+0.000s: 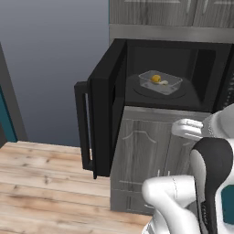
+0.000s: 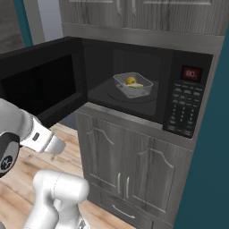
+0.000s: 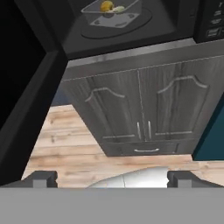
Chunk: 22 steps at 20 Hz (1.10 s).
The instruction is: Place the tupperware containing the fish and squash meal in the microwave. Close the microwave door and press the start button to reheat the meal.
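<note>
Already the tupperware (image 1: 160, 82) is seen resting on the round tray in the middle of the microwave (image 2: 188, 96) cavity, upper centre of the right base view, with the yellow meal (image 2: 130, 81) lying inside it. The door (image 1: 104, 116) is swung wide open, standing edge-on at the centre left of the left base view, its bar handle (image 1: 82, 125) turned toward the left edge of the frame. The placing step is judged done; closing the door and pressing start are judged to remain.

Several things could go wrong from here. If the door is pushed near its hinge rather than near the handle, it may be only half closed and left ajar. If it is swung hard, the light tupperware could be jolted on the tray, though it sits well back from the cavity's front edge. If the arm's elbow is carried too close while swinging round, the grey cabinet (image 3: 144, 109) below could be struck. At the keypad (image 2: 184, 107), lower right of the microwave front, the buttons are small and close together, so a neighbouring key could be pressed instead of start; which key is start cannot be read.

The hand (image 3: 112, 178) is held low, below the microwave and in front of the cabinet doors, pointed forward and downward. Its fingers (image 3: 42, 178) are spread fully apart at the bottom corners of the hand view, and nothing is held between them.
</note>
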Tool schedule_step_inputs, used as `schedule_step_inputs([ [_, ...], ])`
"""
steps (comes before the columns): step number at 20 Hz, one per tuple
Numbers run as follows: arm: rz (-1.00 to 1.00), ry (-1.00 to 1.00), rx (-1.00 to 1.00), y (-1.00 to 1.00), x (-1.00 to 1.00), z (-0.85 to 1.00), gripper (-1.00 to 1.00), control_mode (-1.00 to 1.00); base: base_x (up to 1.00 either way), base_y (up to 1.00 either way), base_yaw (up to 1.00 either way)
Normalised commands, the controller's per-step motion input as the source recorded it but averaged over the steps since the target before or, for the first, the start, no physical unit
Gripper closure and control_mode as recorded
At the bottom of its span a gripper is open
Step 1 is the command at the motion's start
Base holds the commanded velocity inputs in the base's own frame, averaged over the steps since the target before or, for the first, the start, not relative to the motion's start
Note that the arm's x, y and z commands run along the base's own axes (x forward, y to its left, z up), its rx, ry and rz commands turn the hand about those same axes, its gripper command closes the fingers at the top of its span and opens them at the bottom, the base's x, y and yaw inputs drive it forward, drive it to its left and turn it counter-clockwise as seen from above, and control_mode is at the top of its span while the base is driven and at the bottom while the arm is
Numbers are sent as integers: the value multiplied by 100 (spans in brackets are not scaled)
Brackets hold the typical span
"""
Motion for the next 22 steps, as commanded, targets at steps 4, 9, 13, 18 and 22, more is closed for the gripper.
schedule_step_inputs([
  [4,0,10,-1,64,-31,15,-100,-100,0,0,0],
  [9,7,-8,-12,65,-6,1,-100,-100,0,0,0],
  [13,10,-23,-23,64,0,0,-100,-100,0,0,0],
  [18,5,-19,-28,67,0,0,-100,-100,0,0,0],
  [22,0,-5,-27,78,2,0,-100,-100,0,0,0],
])
